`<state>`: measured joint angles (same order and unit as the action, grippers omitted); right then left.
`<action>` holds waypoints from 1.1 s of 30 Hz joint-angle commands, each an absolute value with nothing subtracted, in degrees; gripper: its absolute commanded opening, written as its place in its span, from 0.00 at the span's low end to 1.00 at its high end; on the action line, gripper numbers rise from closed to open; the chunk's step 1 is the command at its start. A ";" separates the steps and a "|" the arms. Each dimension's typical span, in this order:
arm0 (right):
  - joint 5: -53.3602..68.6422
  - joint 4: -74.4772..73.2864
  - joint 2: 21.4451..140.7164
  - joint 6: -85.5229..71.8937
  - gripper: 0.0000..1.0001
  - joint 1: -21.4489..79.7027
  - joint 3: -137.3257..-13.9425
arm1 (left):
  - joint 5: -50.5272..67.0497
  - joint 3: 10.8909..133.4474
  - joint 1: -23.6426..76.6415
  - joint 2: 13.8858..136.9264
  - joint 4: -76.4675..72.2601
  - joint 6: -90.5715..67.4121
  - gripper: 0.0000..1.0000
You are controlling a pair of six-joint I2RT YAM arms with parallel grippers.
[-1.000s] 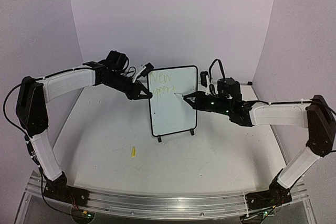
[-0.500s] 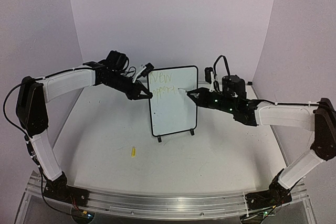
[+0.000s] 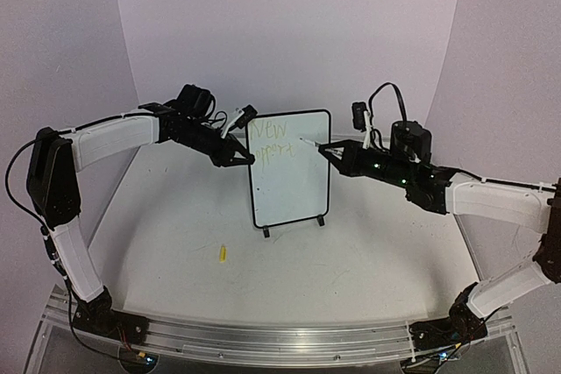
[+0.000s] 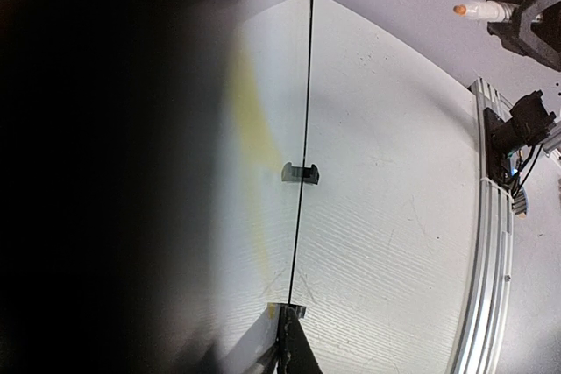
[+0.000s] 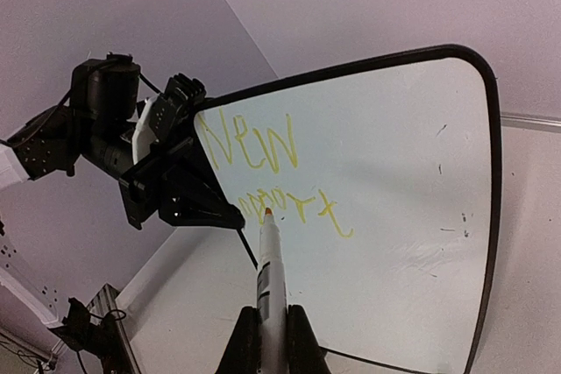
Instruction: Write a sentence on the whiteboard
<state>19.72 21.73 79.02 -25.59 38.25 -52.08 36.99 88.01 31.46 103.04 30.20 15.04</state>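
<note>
Gripping marker (image 5: 270,278) in right gripper (image 3: 329,150), tip at second line of sentence (image 5: 267,172) on whiteboard (image 3: 289,190); clamping its left edge with left gripper (image 3: 245,160).

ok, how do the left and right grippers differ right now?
The left gripper is shut on the whiteboard's left edge; the right gripper is shut on the marker. The left one touches the board; the right one does not, and the marker tip looks clear of it in the left wrist view. The left comes in from the board's left, the right from its right. Shared: both shut, both level with the board's upper half.
</note>
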 commanded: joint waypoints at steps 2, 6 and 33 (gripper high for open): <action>24.86 20.77 77.00 -23.08 0.00 36.18 -51.95 | 32.26 87.28 31.70 101.16 34.98 17.24 0.00; 27.96 20.73 77.91 -22.48 0.00 34.52 -51.84 | 32.15 87.14 31.73 100.99 34.99 17.23 0.00; 29.60 20.90 90.17 -21.33 0.00 33.57 -60.11 | 32.20 87.06 31.82 101.34 34.83 17.16 0.00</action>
<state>30.96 19.20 89.44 -21.87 33.30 -57.31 36.93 88.01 31.57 103.00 30.20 15.03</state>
